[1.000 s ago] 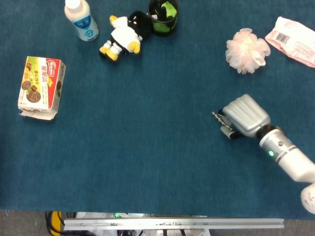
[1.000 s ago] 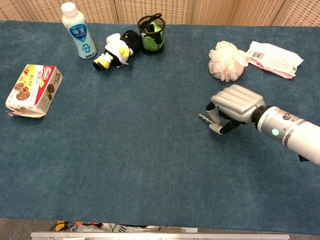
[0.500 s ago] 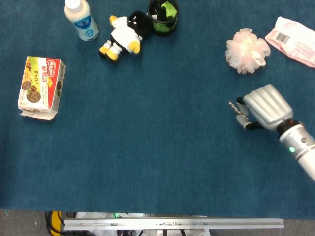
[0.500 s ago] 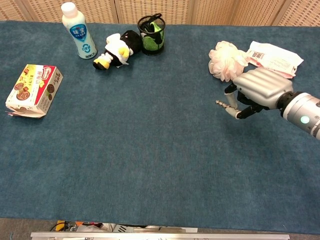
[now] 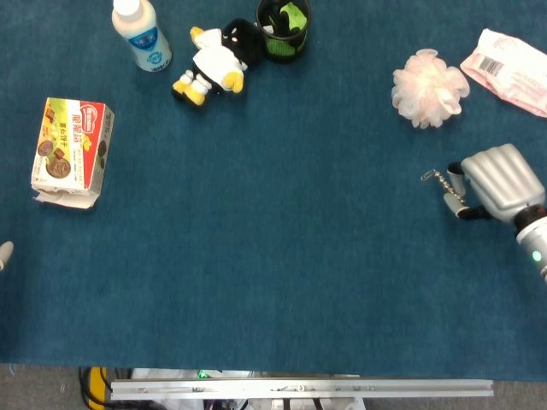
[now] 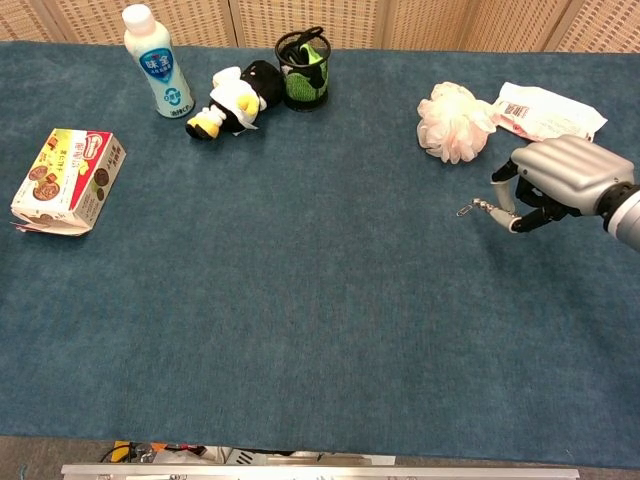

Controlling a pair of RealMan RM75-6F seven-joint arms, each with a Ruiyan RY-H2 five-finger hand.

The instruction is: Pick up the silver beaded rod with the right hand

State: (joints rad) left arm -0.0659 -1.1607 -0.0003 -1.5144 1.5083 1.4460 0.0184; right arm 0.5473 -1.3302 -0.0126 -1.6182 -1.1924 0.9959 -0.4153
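My right hand [image 5: 496, 182] [image 6: 560, 180] hangs over the right side of the blue table, fingers curled around the silver beaded rod [image 5: 440, 178] [image 6: 482, 208]. The rod's thin beaded end sticks out to the left of the hand, clear of the cloth. At the left edge of the head view, only a pale tip of my left hand [image 5: 4, 253] shows; how its fingers stand is hidden.
A pink bath pouf [image 5: 429, 88] and a pink packet [image 5: 509, 70] lie at the back right. At the back stand a white bottle [image 5: 142, 34], a penguin plush [image 5: 215, 58] and a black mesh cup [image 5: 284, 28]. A snack box [image 5: 73, 142] lies at the left.
My right hand has carried the rod up and to the right, away from the table's middle. A tip of my left hand has appeared at the left edge.
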